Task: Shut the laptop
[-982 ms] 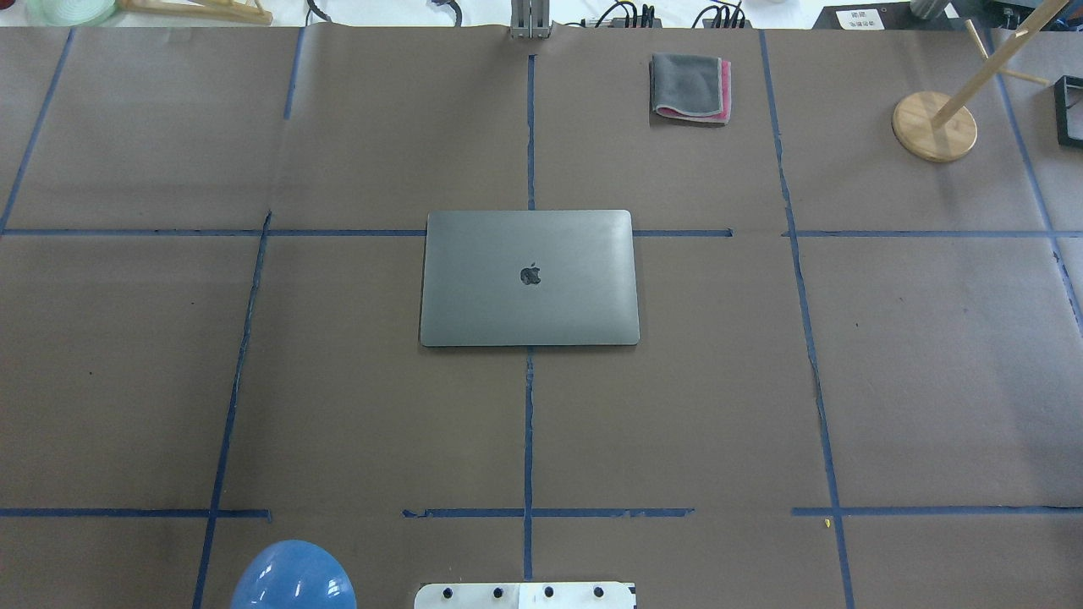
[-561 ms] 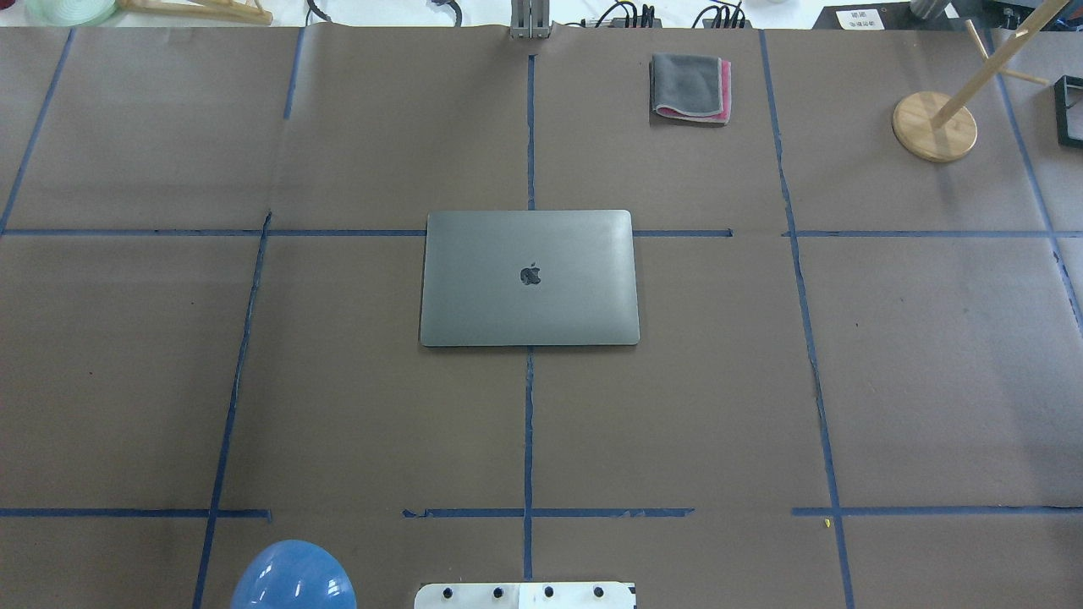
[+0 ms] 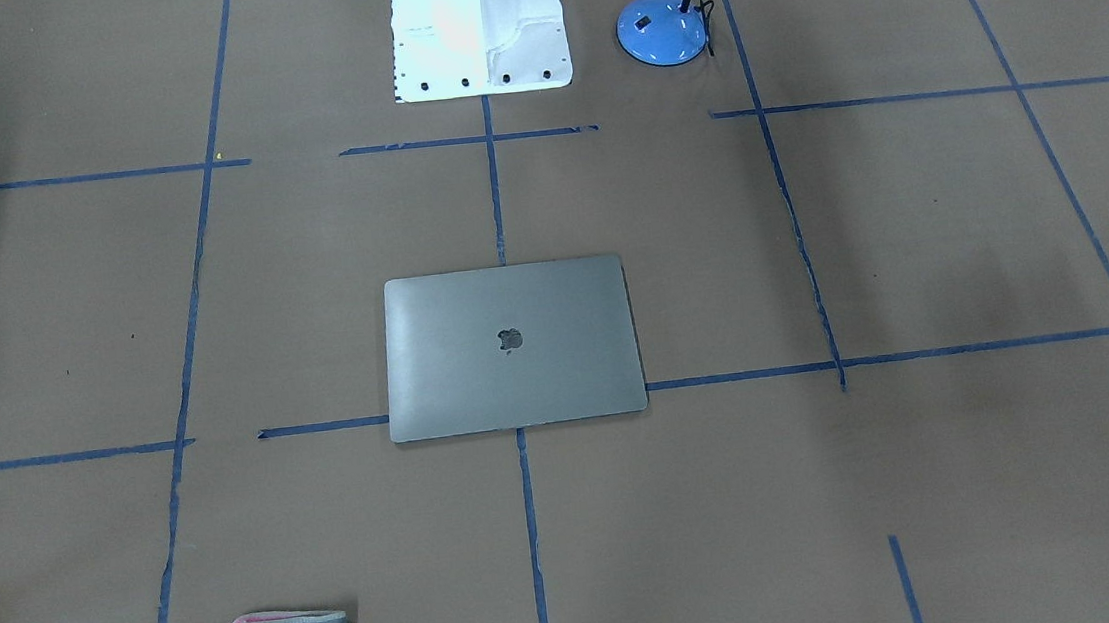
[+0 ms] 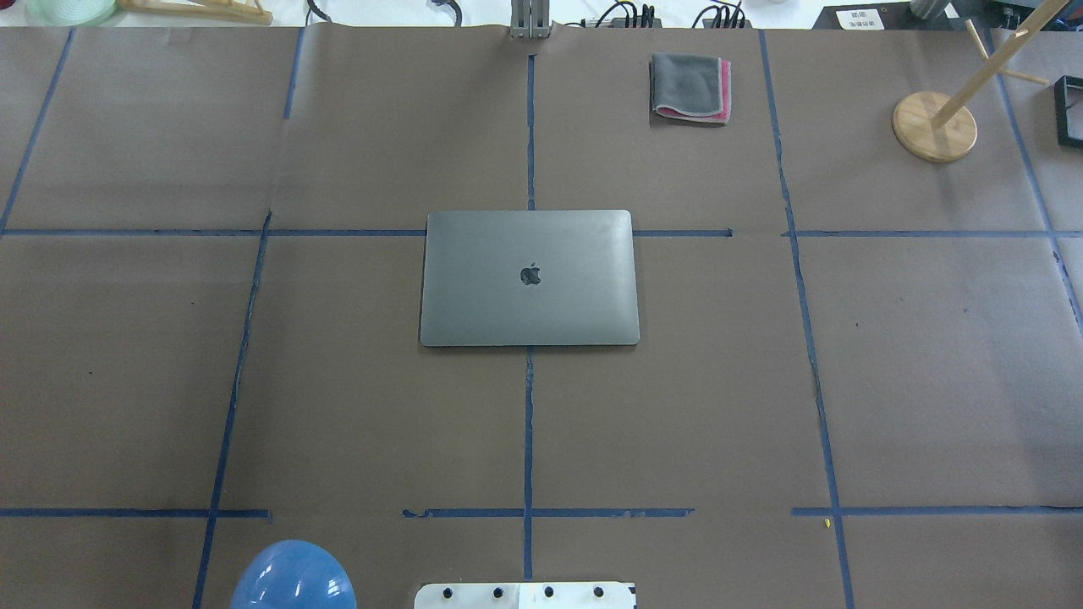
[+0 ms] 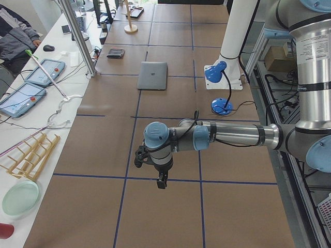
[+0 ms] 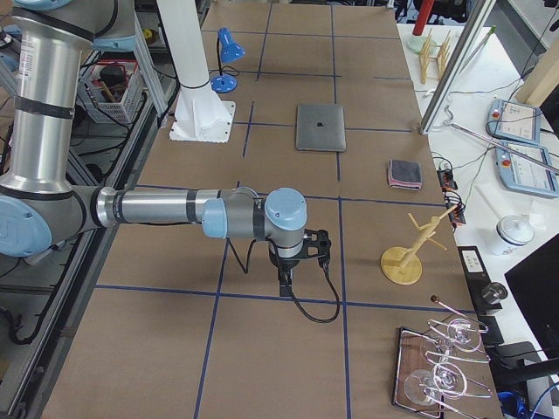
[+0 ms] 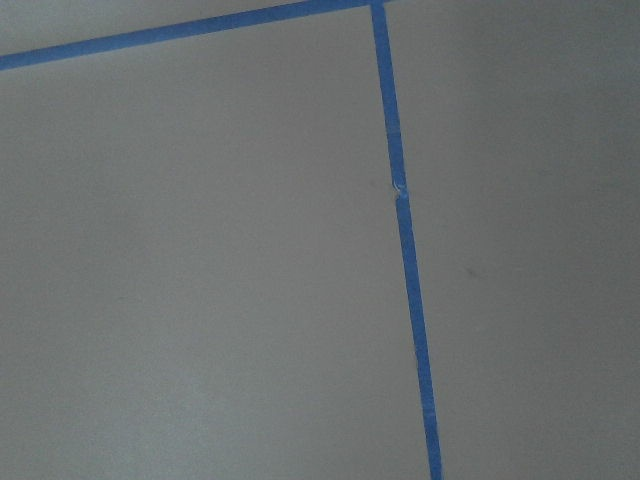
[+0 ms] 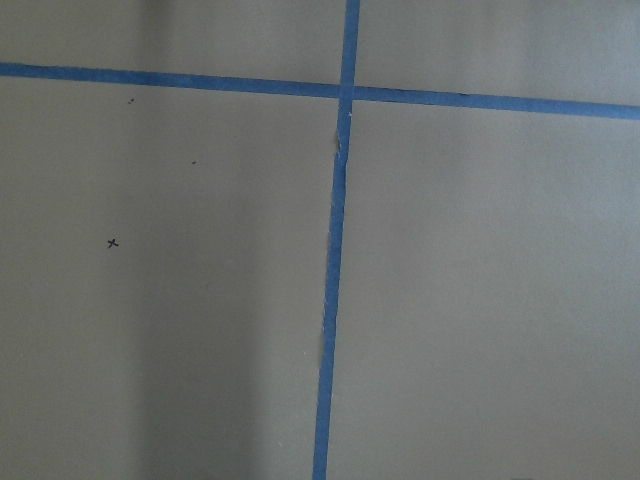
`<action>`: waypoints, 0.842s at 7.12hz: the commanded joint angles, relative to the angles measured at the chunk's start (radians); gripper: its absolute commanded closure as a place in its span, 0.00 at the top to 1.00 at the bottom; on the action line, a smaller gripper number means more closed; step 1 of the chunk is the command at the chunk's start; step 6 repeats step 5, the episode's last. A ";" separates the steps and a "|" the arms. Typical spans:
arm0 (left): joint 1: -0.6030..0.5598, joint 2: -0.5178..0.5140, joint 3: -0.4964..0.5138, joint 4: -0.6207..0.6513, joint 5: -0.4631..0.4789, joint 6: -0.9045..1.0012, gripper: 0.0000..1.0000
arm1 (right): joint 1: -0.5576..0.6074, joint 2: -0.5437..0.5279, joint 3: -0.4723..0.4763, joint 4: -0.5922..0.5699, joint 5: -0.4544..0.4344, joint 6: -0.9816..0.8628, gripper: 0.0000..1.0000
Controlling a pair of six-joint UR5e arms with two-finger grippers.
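Note:
The space-grey laptop lies flat in the middle of the table with its lid down and the apple logo facing up; it also shows in the front view and in both side views. My left gripper shows only in the exterior left view, hanging low over the table far from the laptop; I cannot tell if it is open or shut. My right gripper shows only in the exterior right view, also far from the laptop; I cannot tell its state. Both wrist views show only brown paper and blue tape.
A folded grey cloth with a pink edge lies at the far side. A blue desk lamp stands beside the white robot base. A wooden peg stand is at the far right.

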 commanded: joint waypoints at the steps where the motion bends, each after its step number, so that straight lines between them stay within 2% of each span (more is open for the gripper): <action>1: 0.001 0.000 0.001 0.000 0.000 -0.002 1.00 | 0.001 0.000 0.001 0.000 -0.001 0.000 0.99; 6: 0.001 -0.001 0.000 0.000 0.000 0.000 1.00 | -0.001 -0.006 -0.001 0.000 -0.001 0.000 0.99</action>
